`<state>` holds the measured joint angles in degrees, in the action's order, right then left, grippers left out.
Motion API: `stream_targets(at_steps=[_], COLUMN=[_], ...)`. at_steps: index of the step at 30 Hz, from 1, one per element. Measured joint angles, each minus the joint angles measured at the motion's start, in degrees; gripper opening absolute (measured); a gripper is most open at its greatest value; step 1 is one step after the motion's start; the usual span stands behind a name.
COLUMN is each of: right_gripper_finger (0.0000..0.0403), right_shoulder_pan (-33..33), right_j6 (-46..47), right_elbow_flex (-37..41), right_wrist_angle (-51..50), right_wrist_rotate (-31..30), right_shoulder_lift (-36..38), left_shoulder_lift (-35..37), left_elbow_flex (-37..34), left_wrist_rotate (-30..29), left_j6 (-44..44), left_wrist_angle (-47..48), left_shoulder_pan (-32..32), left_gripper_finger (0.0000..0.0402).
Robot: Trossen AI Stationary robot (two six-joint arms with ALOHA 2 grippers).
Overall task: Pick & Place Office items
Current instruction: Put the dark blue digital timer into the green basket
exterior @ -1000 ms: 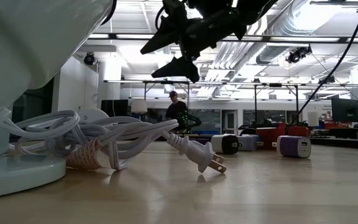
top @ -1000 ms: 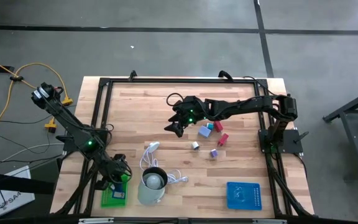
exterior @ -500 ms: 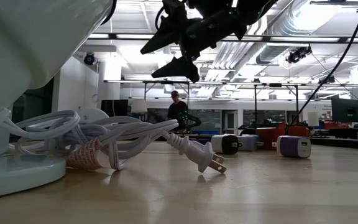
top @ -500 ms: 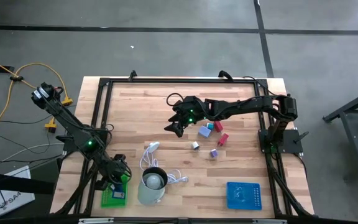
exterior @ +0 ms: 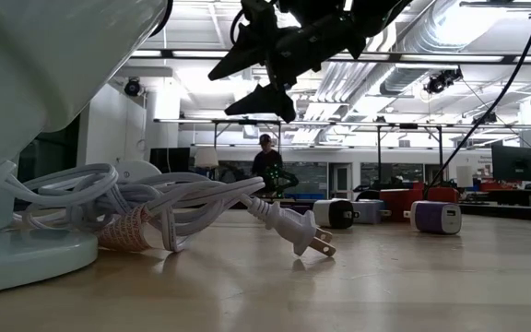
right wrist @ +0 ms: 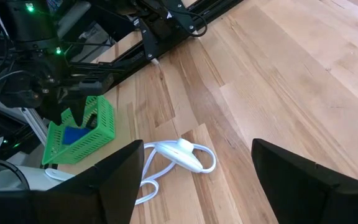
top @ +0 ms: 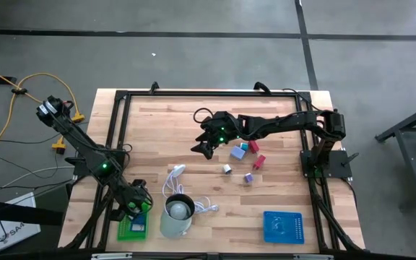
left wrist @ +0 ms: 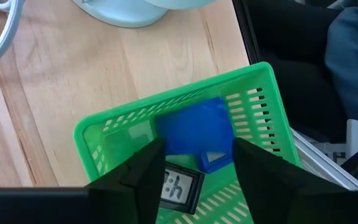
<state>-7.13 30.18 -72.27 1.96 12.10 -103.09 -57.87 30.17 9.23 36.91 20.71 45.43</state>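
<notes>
My left gripper (left wrist: 197, 168) hangs open over the green tray (left wrist: 166, 102) at the table's near left. Its fingers stand on either side of a blue item (left wrist: 197, 130) that lies flat in the tray beside a small display piece (left wrist: 179, 185). My right gripper (top: 206, 144) hovers open above the middle of the table with nothing between its fingers. Just right of it, loose office items rest on the wood: a blue one (top: 237, 152), a pink one (top: 253, 146), a red one (top: 258, 161), a white one (top: 227, 168) and a purple one (top: 248, 178).
A pale lamp (top: 177, 215) stands right of the green tray, with a white coiled cable (top: 175, 180) lying beside it. A blue tray (top: 283, 226) sits at the near right. A black frame (top: 193, 92) borders the table. A person stands far behind the table in the low view.
</notes>
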Motion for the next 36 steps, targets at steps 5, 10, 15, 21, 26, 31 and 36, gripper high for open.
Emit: stream_targets(at_steps=[5, 10, 15, 21, 26, 31, 36], right_gripper_finger=[0.0285, 0.0285, 0.0285, 0.0285, 0.0285, 0.0285, 0.0285], right_shoulder_pan=[0.00, 0.02, 0.00, 0.00, 0.02, 0.00, 0.00], right_j6=[0.02, 0.02, 0.01, 0.02, 0.02, 0.02, 0.02], right_elbow_flex=[0.00, 0.00, 0.00, 0.00, 0.00, 0.00, 0.00], right_wrist_angle=[0.00, 0.00, 0.00, 0.00, 0.00, 0.00, 0.00], right_wrist_rotate=[-0.01, 0.00, 0.00, 0.00, -0.02, 0.00, 0.00], right_shoulder_lift=[0.00, 0.00, 0.00, 0.00, 0.00, 0.00, -0.01], left_shoulder_lift=[0.00, 0.00, 0.00, 0.10, 2.38, 6.54, 11.13], left_elbow_flex=[0.00, 0.00, 0.00, 0.00, 0.00, 0.00, 0.00], left_wrist_rotate=[-0.35, -0.35, -0.35, -0.31, -0.04, -0.19, -4.54], left_j6=[0.02, 0.07, 0.22, 0.22, 0.22, -0.04, -2.76], left_wrist_angle=[0.00, 0.00, -0.02, 0.00, 0.00, 0.00, 0.12], left_shoulder_pan=[0.00, 0.00, 0.00, 0.00, 0.00, 0.00, 0.00], left_gripper_finger=[0.0193, 0.0193, 0.0193, 0.0193, 0.0193, 0.0193, 0.0193])
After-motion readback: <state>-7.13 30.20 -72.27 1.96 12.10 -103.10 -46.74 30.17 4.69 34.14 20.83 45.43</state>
